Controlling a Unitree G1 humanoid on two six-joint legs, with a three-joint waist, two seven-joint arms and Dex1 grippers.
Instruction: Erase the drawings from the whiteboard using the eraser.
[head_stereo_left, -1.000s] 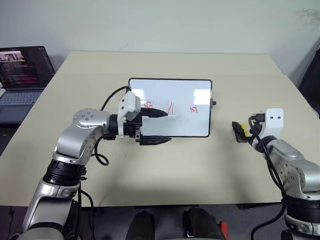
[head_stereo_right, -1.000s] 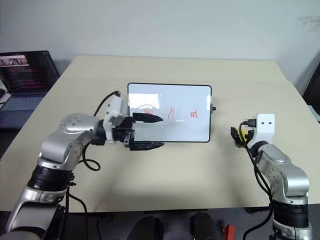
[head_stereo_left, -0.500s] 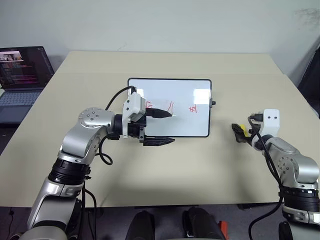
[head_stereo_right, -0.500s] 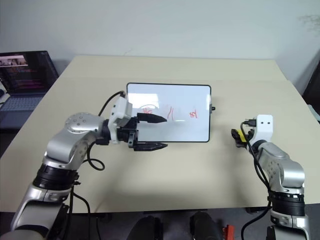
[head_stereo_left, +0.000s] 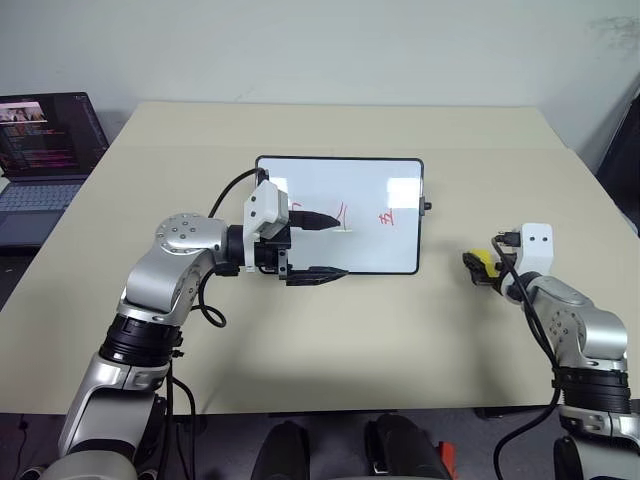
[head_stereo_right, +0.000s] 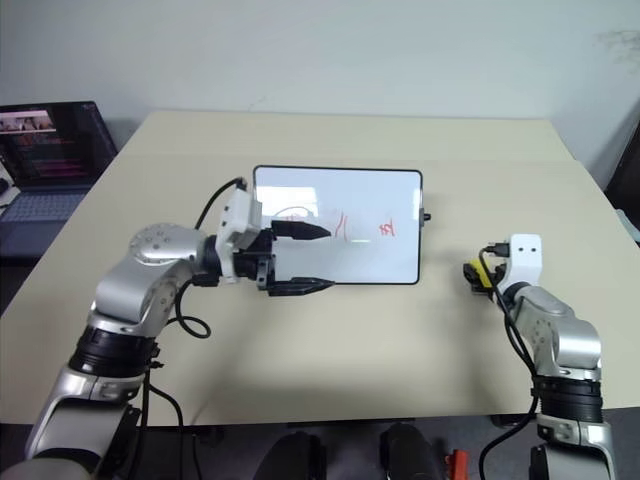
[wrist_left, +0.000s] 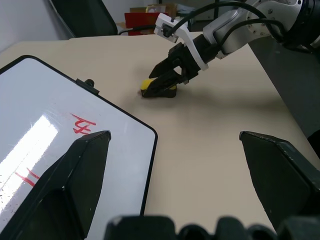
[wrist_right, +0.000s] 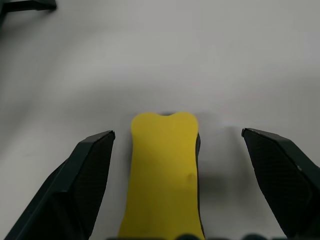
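Observation:
The whiteboard (head_stereo_left: 370, 240) lies flat in the middle of the table, with red drawings (head_stereo_left: 387, 218) in a row across it. My left gripper (head_stereo_left: 340, 248) hovers open over the board's near left part and hides some of the leftmost scribble. On the table to the right of the board lies the yellow eraser (wrist_right: 165, 170), a small block with a dark underside. My right gripper (head_stereo_left: 478, 268) is open and low over the eraser (head_stereo_left: 484, 259), one finger on each side of it with gaps between. The left wrist view shows this same gripper (wrist_left: 162, 82) straddling the eraser (wrist_left: 149, 85).
An open laptop (head_stereo_left: 45, 160) sits on a separate surface off the beige table's (head_stereo_left: 400, 340) far left. A dark chair stands beyond the table's right edge. Cables run along both forearms.
My right gripper has come down and slightly forward, so its open fingers now flank the eraser. The left gripper stays over the whiteboard, about where it was.

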